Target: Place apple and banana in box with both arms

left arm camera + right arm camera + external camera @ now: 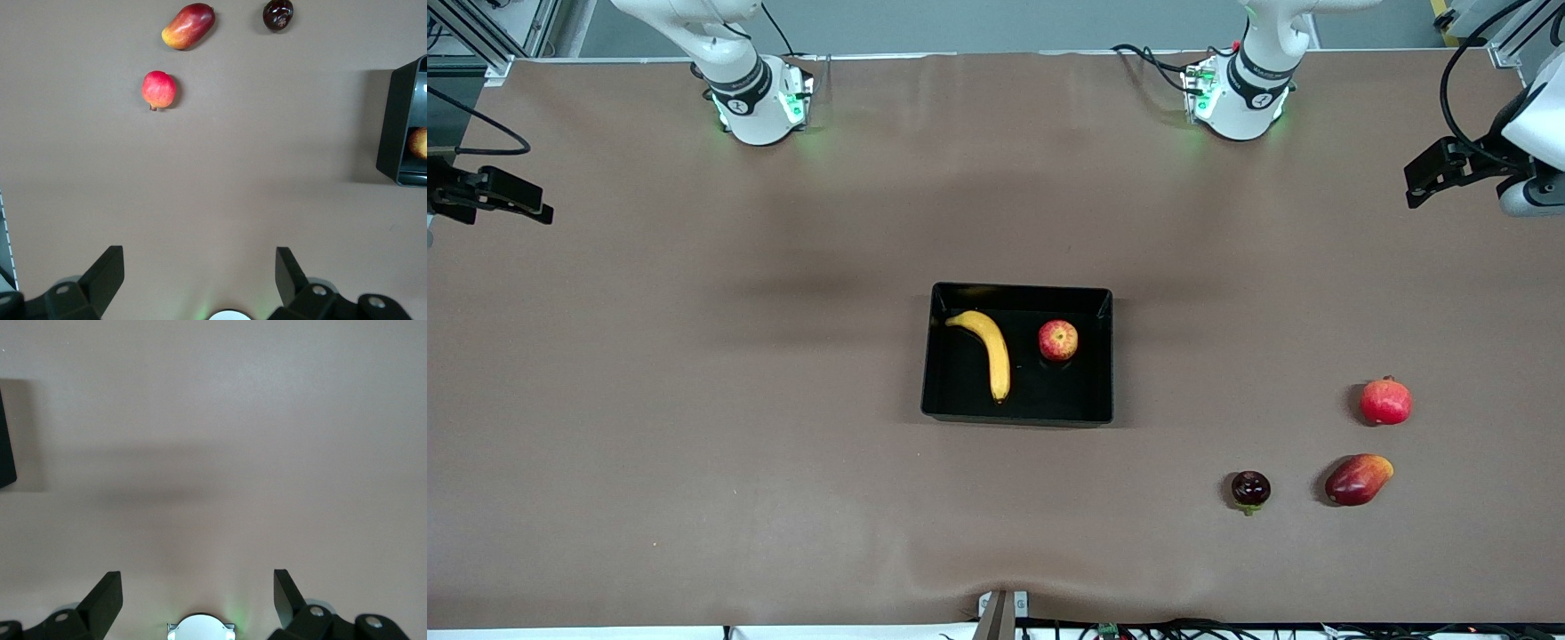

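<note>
The black box (1018, 414) sits at the middle of the table. The yellow banana (989, 350) and the red-and-yellow apple (1057, 340) lie inside it, apart from each other. My left gripper (200, 267) is open and empty over bare table toward the left arm's end; it also shows in the front view (1430, 173). My right gripper (197, 587) is open and empty over bare table toward the right arm's end, and shows at the front view's edge (503, 194). The left wrist view catches the box's wall (395, 127) and part of the apple (419, 143). The right wrist view shows a box corner (5, 447).
Three other fruits lie toward the left arm's end, nearer the front camera than the box: a plain red fruit with a crown tip (1385, 402) (159, 89), a red-orange mango-like fruit (1358, 479) (189, 25), and a dark round fruit (1250, 489) (277, 14).
</note>
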Robot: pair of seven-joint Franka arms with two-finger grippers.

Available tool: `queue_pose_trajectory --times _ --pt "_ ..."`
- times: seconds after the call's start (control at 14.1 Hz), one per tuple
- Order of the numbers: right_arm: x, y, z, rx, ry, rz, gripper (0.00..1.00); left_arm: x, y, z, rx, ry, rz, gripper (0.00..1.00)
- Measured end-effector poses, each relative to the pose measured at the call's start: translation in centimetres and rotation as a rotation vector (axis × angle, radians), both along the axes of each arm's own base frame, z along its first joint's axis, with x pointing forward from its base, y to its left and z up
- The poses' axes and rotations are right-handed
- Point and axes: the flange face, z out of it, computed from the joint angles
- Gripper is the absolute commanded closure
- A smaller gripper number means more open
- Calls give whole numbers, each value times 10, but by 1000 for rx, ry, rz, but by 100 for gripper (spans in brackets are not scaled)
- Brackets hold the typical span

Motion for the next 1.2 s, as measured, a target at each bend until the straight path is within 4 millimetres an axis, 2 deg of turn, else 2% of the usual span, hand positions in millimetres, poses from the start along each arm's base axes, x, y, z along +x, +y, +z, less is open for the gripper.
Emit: queue_pose_trajectory --times 0.71,1.2 --pt "-1 0 -1 1 11 0 0 -2 -12 0 -64 14 -10 0" --pt "-1 1 -3 2 17 1 0 2 -12 5 -69 7 -5 0"
